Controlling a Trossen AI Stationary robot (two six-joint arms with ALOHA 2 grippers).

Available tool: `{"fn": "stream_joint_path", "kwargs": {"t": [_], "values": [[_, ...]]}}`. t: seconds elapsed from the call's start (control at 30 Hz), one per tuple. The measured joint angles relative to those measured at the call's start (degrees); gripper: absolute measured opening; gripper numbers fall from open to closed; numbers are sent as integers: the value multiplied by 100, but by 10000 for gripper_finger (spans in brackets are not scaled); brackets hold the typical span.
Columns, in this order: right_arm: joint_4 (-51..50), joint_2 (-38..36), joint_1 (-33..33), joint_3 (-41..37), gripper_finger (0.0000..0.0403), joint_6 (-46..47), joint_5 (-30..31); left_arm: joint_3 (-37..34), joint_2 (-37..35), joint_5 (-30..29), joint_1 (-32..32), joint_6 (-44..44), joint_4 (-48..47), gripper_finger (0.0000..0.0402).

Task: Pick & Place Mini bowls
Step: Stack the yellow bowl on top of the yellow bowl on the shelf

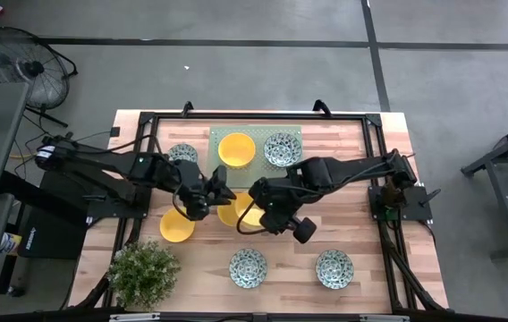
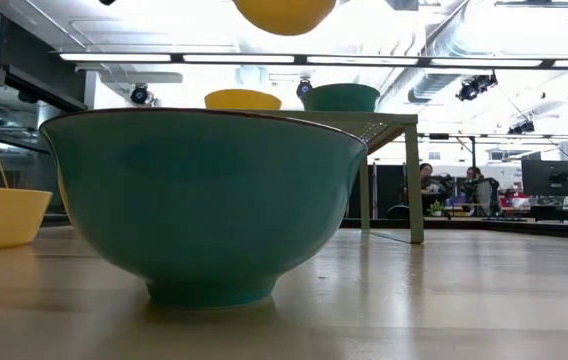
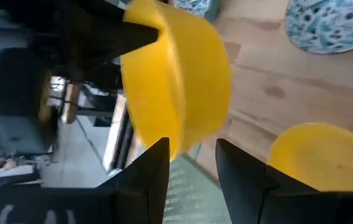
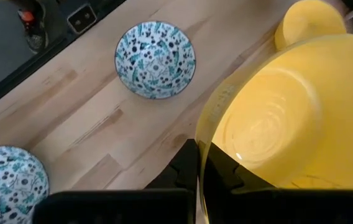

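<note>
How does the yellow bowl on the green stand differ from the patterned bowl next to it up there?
The yellow bowl is plain bright yellow inside; the patterned bowl is white with dense blue-green print. From the low view, the yellow bowl has a yellow outside and the patterned bowl a teal one. Both sit upright on the stand, similar in size.

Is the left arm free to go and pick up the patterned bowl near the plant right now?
Probably not yet. The left claw is part open and reaching for a yellow bowl the right claw holds up in the air, so it is busy. The path to the patterned bowl beside the plant looks open otherwise.
</note>
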Motion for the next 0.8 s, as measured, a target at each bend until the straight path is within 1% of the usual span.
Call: {"fn": "stream_joint_path", "kwargs": {"t": [0.27,0.53,0.7,0.8], "values": [[6,0,-137,0,0,-256,-26,21,-5,11,13,83,-11,127],[175,86,-308,0,0,-580,-70,21,184,60,13,91,-103,127],[244,87,-334,-3,0,-615,-50,6,224,96,13,89,-156,126],[212,87,-344,-3,0,-645,-57,4,273,79,13,89,-172,116]]}}
